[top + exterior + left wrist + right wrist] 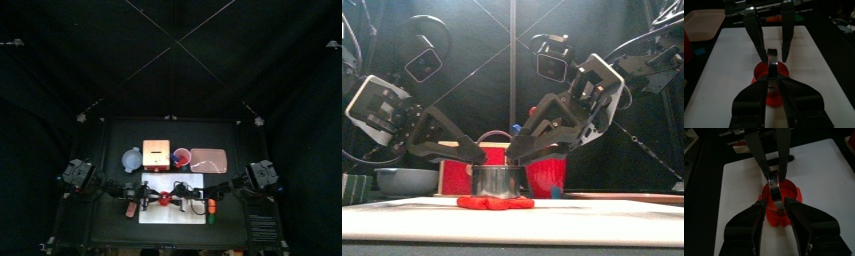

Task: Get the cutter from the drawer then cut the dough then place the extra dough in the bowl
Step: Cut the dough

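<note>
L claw (477, 158) pinches the cutter handle & R claw (521, 155) is closing on it from the opposite side, apparently to press it evenly thru red dough (493, 204) on white board (609, 215).

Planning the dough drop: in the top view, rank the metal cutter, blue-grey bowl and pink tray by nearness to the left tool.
1. Round metal cutter, at the left tool.
2. Blue-grey bowl, back left.
3. Flat pink tray, back right.

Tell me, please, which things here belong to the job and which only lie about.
Job: round metal cutter, flat red dough, white cutting board, blue-grey bowl, pale wooden box.
Idle: red cup, flat pink tray.
</note>
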